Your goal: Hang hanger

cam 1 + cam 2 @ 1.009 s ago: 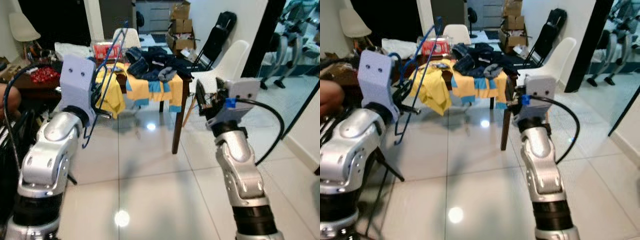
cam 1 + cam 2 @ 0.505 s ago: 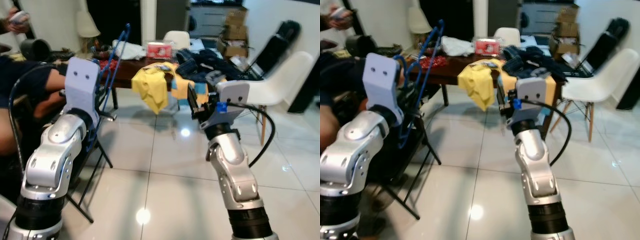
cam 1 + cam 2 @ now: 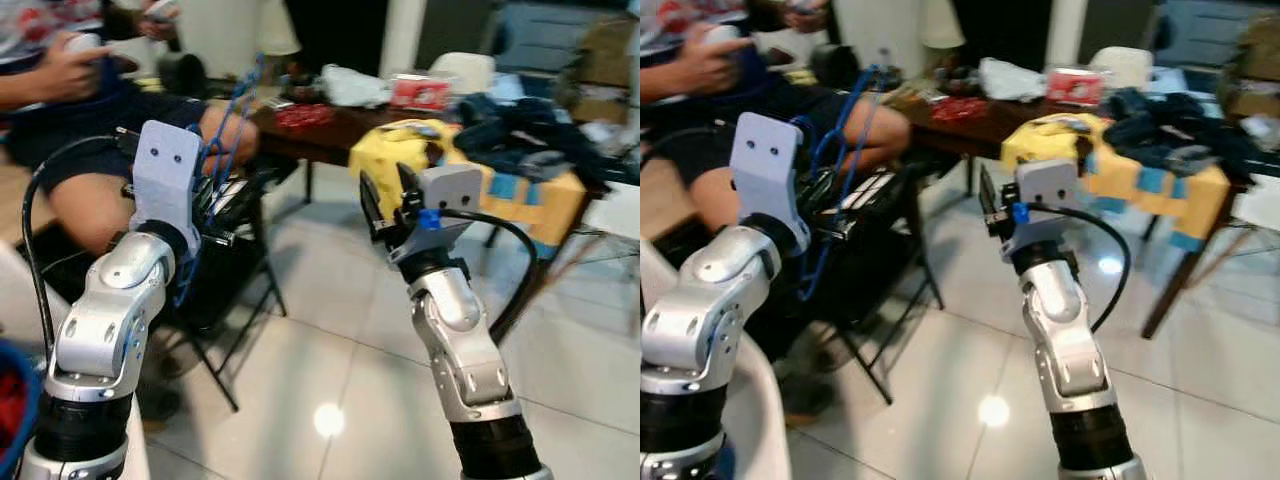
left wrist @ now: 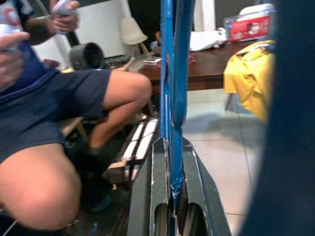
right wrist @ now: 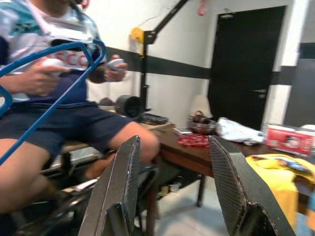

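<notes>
Before one seated person (image 3: pixel 90 130), left pincer (image 4: pixel 170 196) clamps two blue hangers (image 4: pixel 172 88); right pincer (image 5: pixel 177 191) gapes.

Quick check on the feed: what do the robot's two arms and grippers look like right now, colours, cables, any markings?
Both arms are silver, jointed shells with black cuffs near the base. The left gripper sits under a pale lavender wrist plate with two small dark holes; a black cable loops beside that arm. The right gripper has long black, carbon-weave fingers, a grey wrist block with a blue clip, and a black cable arcing behind.
</notes>
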Robot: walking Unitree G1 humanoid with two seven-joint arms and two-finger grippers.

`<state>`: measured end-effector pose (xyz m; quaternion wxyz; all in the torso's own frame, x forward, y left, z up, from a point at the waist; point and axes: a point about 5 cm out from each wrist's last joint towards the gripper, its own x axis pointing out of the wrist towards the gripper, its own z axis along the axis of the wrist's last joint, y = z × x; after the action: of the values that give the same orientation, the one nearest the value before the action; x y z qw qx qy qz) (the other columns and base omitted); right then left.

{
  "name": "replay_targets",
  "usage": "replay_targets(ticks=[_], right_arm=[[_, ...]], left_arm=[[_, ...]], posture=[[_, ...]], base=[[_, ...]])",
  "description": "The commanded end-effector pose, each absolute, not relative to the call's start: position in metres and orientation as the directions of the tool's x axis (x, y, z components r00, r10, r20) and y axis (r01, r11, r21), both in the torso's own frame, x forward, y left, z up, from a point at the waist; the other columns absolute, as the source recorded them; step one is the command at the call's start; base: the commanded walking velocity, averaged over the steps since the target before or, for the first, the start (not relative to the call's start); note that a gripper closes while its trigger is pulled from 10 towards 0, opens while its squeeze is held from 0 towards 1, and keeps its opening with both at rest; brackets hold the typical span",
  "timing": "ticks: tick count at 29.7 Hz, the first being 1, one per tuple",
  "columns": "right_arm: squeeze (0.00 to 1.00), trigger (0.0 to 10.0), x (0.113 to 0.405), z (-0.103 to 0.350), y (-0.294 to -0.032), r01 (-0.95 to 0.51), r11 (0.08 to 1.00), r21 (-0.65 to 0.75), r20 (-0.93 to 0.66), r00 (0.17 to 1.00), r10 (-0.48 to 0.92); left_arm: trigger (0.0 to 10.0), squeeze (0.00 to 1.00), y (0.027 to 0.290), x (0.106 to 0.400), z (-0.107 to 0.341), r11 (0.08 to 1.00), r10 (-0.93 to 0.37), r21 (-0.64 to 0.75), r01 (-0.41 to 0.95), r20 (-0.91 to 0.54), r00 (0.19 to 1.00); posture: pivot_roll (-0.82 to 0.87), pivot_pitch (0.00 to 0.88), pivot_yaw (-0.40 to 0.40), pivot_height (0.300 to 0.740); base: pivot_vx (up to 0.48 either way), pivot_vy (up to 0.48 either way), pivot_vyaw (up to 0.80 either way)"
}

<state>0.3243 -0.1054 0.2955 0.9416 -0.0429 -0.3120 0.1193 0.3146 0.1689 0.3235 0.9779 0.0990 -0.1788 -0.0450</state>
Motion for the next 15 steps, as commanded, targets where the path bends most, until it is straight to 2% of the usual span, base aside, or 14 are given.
replay_targets(ticks=[1,15], right_arm=[[0.0,10.0,0.3234,0.2943,-0.107,-0.191,0.968,-0.162,0.579,0.776,0.25],[0.0,10.0,0.3227,0.2927,-0.1058,-0.2,0.965,-0.171,0.571,0.778,0.262]], left_arm=[[10.0,0.0,0.1683,0.3149,0.3214,0.975,-0.124,0.216,0.052,0.336,0.934],[10.0,0.0,0.1689,0.3152,0.3188,0.977,-0.118,0.21,0.05,0.328,0.937]], posture=[[0.04,0.144,-0.027,0.74],[0.03,0.157,-0.026,0.74]], base=[[0.0,0.0,0.79],[0.0,0.0,0.79]])
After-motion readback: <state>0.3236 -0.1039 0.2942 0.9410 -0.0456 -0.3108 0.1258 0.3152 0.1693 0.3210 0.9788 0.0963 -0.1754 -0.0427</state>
